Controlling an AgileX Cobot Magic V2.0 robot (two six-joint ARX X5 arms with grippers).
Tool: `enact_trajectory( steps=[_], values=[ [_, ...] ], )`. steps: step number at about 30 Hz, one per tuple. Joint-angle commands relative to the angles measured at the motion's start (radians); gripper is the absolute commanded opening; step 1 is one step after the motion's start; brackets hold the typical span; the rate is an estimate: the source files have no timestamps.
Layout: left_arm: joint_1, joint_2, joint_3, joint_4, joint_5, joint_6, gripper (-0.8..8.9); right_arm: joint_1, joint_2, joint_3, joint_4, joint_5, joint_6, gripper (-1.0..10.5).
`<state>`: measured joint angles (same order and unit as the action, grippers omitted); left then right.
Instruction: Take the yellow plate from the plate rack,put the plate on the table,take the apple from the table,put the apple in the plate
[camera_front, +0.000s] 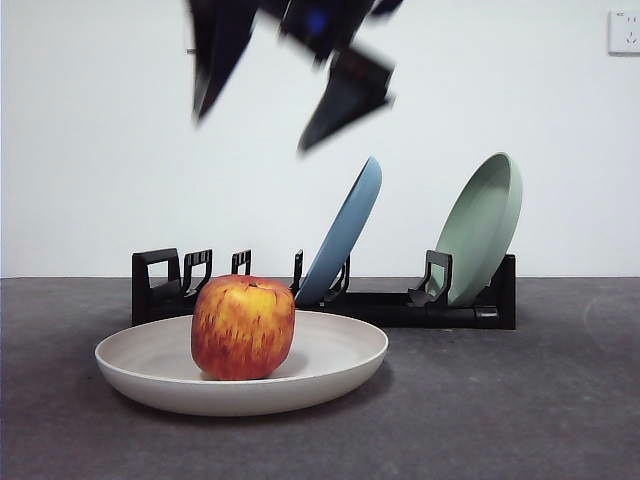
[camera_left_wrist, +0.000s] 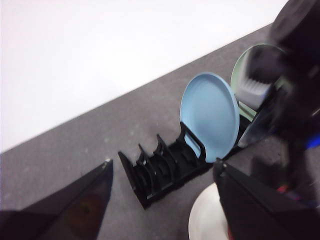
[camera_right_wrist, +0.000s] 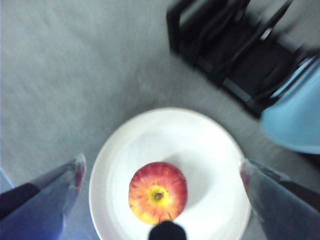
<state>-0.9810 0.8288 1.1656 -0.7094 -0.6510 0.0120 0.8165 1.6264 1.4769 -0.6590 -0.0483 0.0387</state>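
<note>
The apple (camera_front: 243, 328), red streaked over yellow, sits in the cream yellow plate (camera_front: 150, 375), which lies flat on the dark grey table (camera_front: 540, 400) in front of the black plate rack (camera_front: 390, 305). My right gripper (camera_right_wrist: 161, 162) hangs open and empty straight above the apple (camera_right_wrist: 157, 192) and plate (camera_right_wrist: 200, 150); its blurred black jaws show at the top of the front view (camera_front: 275, 90). My left gripper (camera_left_wrist: 162, 165) is open and empty, high up off the rack's (camera_left_wrist: 155, 175) end. An edge of the plate (camera_left_wrist: 205, 220) shows there.
A light blue plate (camera_front: 345, 235) and a pale green plate (camera_front: 485, 225) stand tilted in the rack. The right arm (camera_left_wrist: 295, 90) shows blurred in the left wrist view, beside the blue plate (camera_left_wrist: 210, 115). A wall socket (camera_front: 624, 32) is at the upper right.
</note>
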Motion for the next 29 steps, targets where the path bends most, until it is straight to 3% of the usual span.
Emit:
enact_trajectory(
  steps=[1,3,7,11,19,23,29],
  values=[
    [0.002,0.023,-0.005,0.040,0.003,0.079,1.29,-0.026,-0.092,0.002,-0.013,0.004,-0.007,4.6],
    [0.002,0.035,-0.005,0.062,0.003,0.106,0.03,-0.047,-0.153,0.002,-0.029,0.004,-0.008,3.3],
    [0.004,0.060,-0.005,0.107,0.003,0.189,-0.09,-0.099,-0.263,0.002,-0.079,0.006,-0.044,-0.3],
    [0.050,0.072,-0.005,0.138,0.035,0.225,-0.09,-0.161,-0.345,0.002,-0.116,0.024,-0.083,-0.1],
    [0.272,0.063,-0.029,0.140,0.308,0.189,-0.09,-0.264,-0.462,-0.034,-0.119,0.055,-0.083,-0.1],
    [0.375,0.039,-0.089,0.163,0.401,0.160,-0.09,-0.291,-0.544,-0.138,-0.062,0.056,-0.081,-0.1],
    [0.468,-0.060,-0.264,0.268,0.438,0.088,-0.09,-0.310,-0.711,-0.408,0.079,0.087,-0.035,-0.1]
  ],
)
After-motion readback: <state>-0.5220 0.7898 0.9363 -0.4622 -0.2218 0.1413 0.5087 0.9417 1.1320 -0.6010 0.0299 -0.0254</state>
